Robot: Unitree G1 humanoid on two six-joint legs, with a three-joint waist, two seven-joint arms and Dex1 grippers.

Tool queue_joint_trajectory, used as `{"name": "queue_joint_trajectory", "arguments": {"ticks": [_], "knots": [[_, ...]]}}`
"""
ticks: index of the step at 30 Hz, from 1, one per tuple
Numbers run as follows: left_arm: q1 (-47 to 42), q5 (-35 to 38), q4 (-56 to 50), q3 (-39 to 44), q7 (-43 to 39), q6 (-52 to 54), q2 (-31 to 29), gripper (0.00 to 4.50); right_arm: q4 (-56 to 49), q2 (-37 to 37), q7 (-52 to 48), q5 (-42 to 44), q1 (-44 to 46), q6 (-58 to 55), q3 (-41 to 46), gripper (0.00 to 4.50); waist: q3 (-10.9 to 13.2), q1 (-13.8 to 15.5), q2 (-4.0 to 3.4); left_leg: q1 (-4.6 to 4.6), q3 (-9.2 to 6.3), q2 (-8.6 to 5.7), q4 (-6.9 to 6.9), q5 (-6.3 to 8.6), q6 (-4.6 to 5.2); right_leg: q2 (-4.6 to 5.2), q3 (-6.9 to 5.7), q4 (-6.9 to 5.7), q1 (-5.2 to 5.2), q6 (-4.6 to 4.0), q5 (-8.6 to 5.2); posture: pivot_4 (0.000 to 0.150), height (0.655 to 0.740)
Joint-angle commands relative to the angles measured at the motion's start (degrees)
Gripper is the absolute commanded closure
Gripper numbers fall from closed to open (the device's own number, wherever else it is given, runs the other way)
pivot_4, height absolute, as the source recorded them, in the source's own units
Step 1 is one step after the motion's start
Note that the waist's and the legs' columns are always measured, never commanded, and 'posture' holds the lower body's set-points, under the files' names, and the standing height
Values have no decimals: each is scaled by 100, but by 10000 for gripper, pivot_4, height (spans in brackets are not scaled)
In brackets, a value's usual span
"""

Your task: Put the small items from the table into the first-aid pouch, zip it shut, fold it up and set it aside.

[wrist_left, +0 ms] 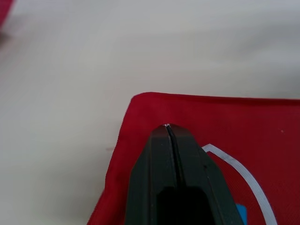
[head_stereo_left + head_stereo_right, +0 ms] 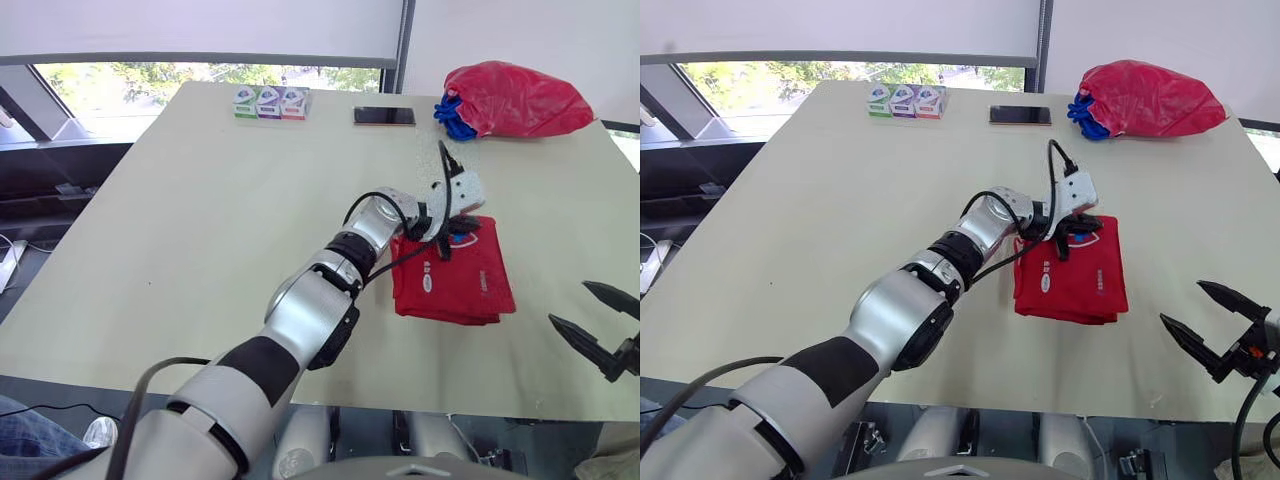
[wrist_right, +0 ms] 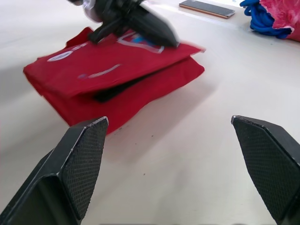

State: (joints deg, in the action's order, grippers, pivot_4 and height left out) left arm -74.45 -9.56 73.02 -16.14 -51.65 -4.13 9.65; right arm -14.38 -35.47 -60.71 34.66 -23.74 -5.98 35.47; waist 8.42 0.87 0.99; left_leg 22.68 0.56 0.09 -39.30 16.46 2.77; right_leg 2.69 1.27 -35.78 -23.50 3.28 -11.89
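The folded red first-aid pouch (image 2: 455, 285) lies on the tabletop (image 2: 220, 220), toward its right front part, the upper half raised off the lower one. The left end effector (image 1: 168, 127) sits over the pouch's far corner, its two black fingers pressed together with nothing seen between them. The right end effector (image 2: 592, 316) hovers near the tabletop's front right edge, fingers spread wide, apart from the pouch. A red bag (image 2: 515, 100), a phone (image 2: 384, 116) and three small boxes (image 2: 268, 103) rest along the far edge.
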Motion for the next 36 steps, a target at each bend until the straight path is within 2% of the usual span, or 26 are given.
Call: {"name": "queue_joint_trajectory", "arguments": {"ticks": [1, 3, 5, 9, 13, 18, 21, 25, 26, 29, 33, 36], "knots": [[222, -301, 275, -208, -184, 256, 223, 44623, -90, 33, 35, 61, -42, 128, 76, 0, -1, -1, -1, -1, 0, 0, 0, 0, 0, 0, 0, 0, 1, 0, 0, 1500, 7400], [209, -313, 249, -167, -9, 143, 175, 44623, -93, 38, 52, 57, -45, 135, 77, 0, -1, -2, -1, -2, -1, 2, 0, 0, 0, -1, 0, -1, 1, 0, 0, 1500, 7400], [81, 15, 179, 178, -47, 148, 169, 44623, -89, 62, 178, 64, 19, 89, 79, 0, -1, -2, -1, -3, 1, 3, 0, 0, 0, -1, 1, -1, 1, 0, 0, 1500, 7400], [-173, 523, -120, 752, -462, -275, -78, 44623, -189, 29, 640, 226, 175, -424, 30, 0, 3, -3, -3, 2, 2, 4, 0, 0, 0, -1, 2, -2, -4, -1, 1, 1500, 7400], [-166, 1128, -721, 1231, -1445, -404, -551, 44623, -549, 105, 1202, 760, 496, -1083, -63, 0, 10, -22, -8, 6, 5, 6, 0, 0, 0, 0, 4, -3, -9, -3, 2, 1500, 7400], [346, 1744, -2085, 1472, -2587, -30, -1523, 44623, -951, 81, 1782, 1463, 868, -1926, -170, 0, 8, -52, -19, 0, 8, 23, 3, -1, -1, -2, 8, -11, -9, -5, 3, 1500, 7400], [785, 2073, -2963, 1549, -3032, 419, -2125, 36582, -1126, 0, 1983, 1777, 1010, -2364, -291, 0, 8, -41, -19, 0, 12, 24, 2, -1, 0, 0, 13, -10, -8, -4, 3, 1500, 7400], [1512, 2312, -4255, 1508, -3366, 1104, -3049, 18533, -1192, -244, 2137, 2199, 1106, -3069, -472, 0, 11, -45, -18, 2, 8, 26, 1, -1, 0, 0, 11, -12, -9, -4, 4, 1500, 7400], [1657, 2378, -4524, 1487, -3411, 1270, -3215, 12792, -1191, -306, 2163, 2217, 1113, -3181, -520, 0, 12, -17, -17, 2, 7, 27, 1, -1, -1, 0, 9, -13, -9, -4, 4, 1500, 7400], [2266, 2746, -5689, 1536, -3668, 2025, -3950, 1059, -1035, -619, 2192, 2221, 1171, -3728, -807, 0, 11, -8, -18, 3, 6, 27, -2, -1, -1, 2, 8, -12, -8, -4, 4, 1500, 7400], [2959, 3304, -6975, 1571, -3888, 2848, -4774, 1059, -815, -834, 2323, 2382, 1327, -4444, -1129, 0, 12, -15, -16, 2, 3, 28, -4, -1, -1, 3, 4, -12, -7, -5, 3, 1500, 7400], [3338, 3565, -7531, 1603, -3893, 3104, -5205, 1059, -722, -918, 2363, 2407, 1461, -4827, -1351, 0, 11, -6, -16, 1, 5, 29, -5, -1, -1, 2, 5, -12, -7, -9, 0, 1500, 7400]]}}
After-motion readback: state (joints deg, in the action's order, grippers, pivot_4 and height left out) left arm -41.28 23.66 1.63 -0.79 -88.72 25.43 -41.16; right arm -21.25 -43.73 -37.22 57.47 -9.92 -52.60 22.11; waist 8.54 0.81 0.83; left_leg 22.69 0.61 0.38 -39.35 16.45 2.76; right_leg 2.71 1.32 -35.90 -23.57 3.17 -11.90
